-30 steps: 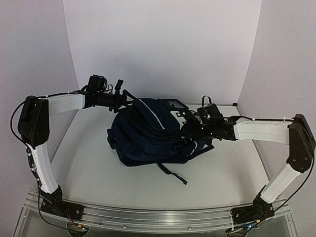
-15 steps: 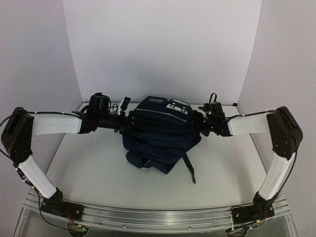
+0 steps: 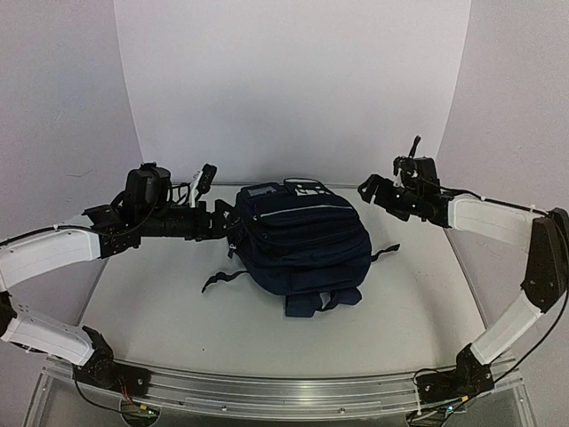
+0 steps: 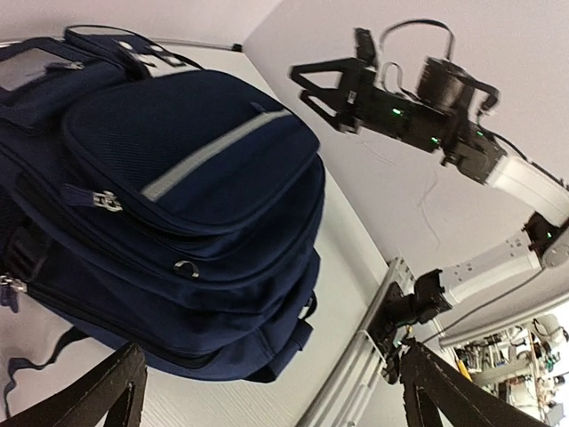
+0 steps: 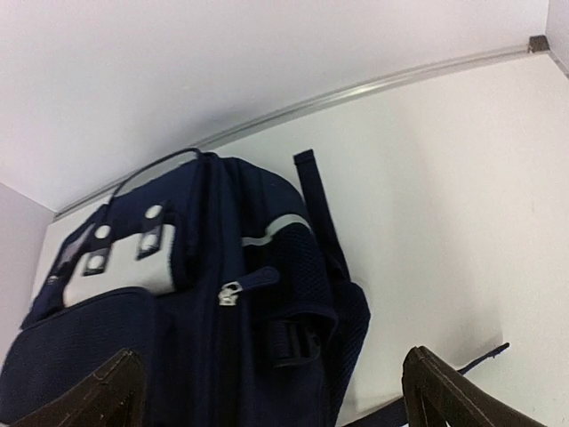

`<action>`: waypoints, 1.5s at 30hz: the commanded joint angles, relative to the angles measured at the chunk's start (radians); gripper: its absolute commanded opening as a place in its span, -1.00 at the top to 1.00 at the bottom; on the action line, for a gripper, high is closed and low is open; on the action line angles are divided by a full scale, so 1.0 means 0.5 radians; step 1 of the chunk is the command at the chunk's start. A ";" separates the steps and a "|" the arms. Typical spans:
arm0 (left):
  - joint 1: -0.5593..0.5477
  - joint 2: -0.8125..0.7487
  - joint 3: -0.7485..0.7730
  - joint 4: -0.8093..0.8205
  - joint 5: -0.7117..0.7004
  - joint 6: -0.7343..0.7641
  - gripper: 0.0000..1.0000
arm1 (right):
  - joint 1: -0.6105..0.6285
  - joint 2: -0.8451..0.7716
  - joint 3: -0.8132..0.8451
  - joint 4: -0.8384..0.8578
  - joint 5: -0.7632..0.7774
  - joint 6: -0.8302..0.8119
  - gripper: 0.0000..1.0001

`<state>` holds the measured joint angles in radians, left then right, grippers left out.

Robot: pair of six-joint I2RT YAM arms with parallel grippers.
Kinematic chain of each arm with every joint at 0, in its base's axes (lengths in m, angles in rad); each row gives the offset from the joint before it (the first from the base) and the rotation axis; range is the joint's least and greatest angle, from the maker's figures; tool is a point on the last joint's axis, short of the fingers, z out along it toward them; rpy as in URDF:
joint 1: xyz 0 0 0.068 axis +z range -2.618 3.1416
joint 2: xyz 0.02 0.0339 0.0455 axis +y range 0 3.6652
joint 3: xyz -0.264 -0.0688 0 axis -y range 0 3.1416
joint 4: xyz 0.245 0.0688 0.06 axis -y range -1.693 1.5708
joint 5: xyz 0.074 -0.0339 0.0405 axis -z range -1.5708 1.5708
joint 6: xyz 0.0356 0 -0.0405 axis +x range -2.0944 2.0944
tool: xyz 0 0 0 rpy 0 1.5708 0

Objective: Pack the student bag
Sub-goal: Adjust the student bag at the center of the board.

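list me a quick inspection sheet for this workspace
surface: white table, no marks seen
job's things: bag lies mid-table, pockets look zipped, straps trailing loose
clutter: nothing seen
grippers: left pincer open, close by the bag's left side, contact unclear; right pincer open, clear of the bag on its right
cables: black cables looped at the wrists, wires at the arm bases
surroundings: white walls, metal rail at the near edge
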<state>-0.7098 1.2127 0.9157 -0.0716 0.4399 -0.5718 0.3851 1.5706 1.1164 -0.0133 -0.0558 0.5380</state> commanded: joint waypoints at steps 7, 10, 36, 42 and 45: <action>0.248 0.288 0.211 -0.203 -0.010 0.429 -0.69 | 0.237 -0.347 -0.374 -0.137 -0.449 0.488 -0.73; 0.251 0.420 0.379 -0.351 0.007 0.553 -0.59 | 0.270 -0.422 -0.507 -0.136 -0.399 0.613 -0.59; 0.236 0.644 0.629 -0.352 0.193 0.797 -0.25 | -0.164 0.158 -0.168 0.140 -0.536 -0.171 1.00; 0.145 0.899 0.895 -0.437 0.153 1.037 -0.11 | -0.290 0.374 0.009 0.105 -0.954 -0.311 1.00; 0.141 1.014 1.031 -0.485 0.173 1.118 -0.07 | -0.301 0.411 0.043 0.098 -1.060 -0.334 1.00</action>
<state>-0.6284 1.6582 1.3219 -0.2787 0.5204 -0.1143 0.2529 1.7264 1.1074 0.0845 -0.5355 0.4583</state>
